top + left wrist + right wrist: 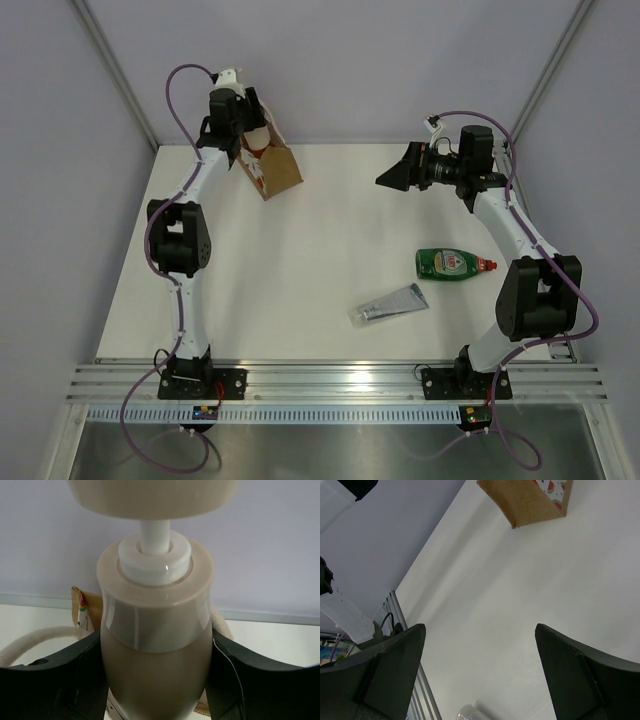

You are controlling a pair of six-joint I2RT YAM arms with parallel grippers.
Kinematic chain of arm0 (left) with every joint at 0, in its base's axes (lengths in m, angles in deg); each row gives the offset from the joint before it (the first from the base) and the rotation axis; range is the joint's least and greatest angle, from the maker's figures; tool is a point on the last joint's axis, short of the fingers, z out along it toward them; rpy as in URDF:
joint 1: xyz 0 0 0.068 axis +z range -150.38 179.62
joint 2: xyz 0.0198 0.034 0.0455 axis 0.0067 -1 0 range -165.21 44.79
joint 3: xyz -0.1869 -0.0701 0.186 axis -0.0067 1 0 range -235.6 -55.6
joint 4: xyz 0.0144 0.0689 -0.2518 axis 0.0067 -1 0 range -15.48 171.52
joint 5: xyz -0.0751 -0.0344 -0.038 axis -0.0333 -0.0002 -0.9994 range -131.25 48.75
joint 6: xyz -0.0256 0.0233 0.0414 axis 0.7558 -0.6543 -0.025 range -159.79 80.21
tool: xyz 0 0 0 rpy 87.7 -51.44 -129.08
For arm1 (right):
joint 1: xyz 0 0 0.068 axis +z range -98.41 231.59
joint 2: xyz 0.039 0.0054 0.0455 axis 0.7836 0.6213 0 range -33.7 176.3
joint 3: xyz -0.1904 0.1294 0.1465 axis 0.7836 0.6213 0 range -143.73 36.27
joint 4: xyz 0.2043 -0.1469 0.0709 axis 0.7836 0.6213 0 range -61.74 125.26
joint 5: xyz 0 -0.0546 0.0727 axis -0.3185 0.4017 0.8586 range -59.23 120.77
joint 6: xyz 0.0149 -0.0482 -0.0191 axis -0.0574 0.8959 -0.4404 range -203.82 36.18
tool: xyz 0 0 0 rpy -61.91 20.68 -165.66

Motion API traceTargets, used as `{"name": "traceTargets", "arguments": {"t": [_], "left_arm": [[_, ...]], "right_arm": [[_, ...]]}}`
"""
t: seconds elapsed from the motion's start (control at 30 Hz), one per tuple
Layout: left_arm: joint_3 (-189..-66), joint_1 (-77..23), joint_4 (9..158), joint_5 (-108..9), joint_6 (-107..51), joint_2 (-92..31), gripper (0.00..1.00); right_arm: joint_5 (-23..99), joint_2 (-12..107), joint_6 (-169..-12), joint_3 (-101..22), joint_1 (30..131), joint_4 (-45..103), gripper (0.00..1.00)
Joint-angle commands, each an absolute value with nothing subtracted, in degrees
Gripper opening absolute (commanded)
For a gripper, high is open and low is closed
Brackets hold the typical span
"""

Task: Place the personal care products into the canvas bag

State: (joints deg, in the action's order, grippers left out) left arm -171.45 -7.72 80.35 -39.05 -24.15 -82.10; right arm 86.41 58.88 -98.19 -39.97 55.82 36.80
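The left arm reaches up to the upper left of the top view, its gripper held nearly level over the canvas bag (278,172). The left gripper (250,128) is partly closed on the beige pump bottle (155,645). The wrist view shows dark fingers (55,680) pressed to both sides of the bottle's body, which stands upright with the pump head at the top edge. The bag's tan rim and a white loop handle (30,640) lie just behind it. The gripper hides the bag's mouth, so I cannot tell what is inside.

The right arm is folded at the upper right. The right gripper (392,178) points left with its jaws spread wide, holding nothing.

The green red-capped squeeze bottle (455,263) lies on its side at centre right of the table (300,260). The silver-grey flat tube (390,305) lies just below and left of it.
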Motion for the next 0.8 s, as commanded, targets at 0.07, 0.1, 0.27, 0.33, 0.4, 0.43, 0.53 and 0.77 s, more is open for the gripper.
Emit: {"name": "traceTargets", "arguments": {"t": [0.07,0.1,0.27,0.33,0.4,0.43,0.53,0.77], "left_arm": [[-166.97,-7.06,91.53,-40.20,-23.44,-77.20,0.00],[-166.44,-6.45,91.45,-40.11,-23.79,-77.11,0.00],[-166.69,-4.78,94.25,-40.37,-25.37,-79.13,0.00],[-169.05,-4.69,94.61,-40.37,-27.82,-80.27,0.00],[-171.52,-4.25,92.95,-40.90,-27.76,-82.56,0.00],[-172.40,-4.08,92.86,-41.42,-26.97,-83.08,0.00],[-172.50,-3.72,93.47,-43.97,-25.82,-83.53,0.00],[-169.77,-3.46,93.90,-45.29,-32.83,-83.44,0.00]], "right_arm": [[87.81,57.27,-99.11,-39.84,55.54,33.89,0.99],[87.82,57.35,-99.20,-39.84,55.54,33.63,1.00],[88.25,57.36,-99.20,-40.01,55.46,33.54,1.00],[88.25,57.01,-99.11,-40.28,55.37,33.80,1.00],[88.17,56.83,-98.85,-40.28,55.46,34.24,1.00],[88.25,56.74,-98.76,-40.10,55.37,34.24,0.99],[88.17,56.92,-99.37,-39.58,55.11,33.80,1.00],[88.34,57.62,-99.37,-40.01,54.93,33.36,1.00]]}}
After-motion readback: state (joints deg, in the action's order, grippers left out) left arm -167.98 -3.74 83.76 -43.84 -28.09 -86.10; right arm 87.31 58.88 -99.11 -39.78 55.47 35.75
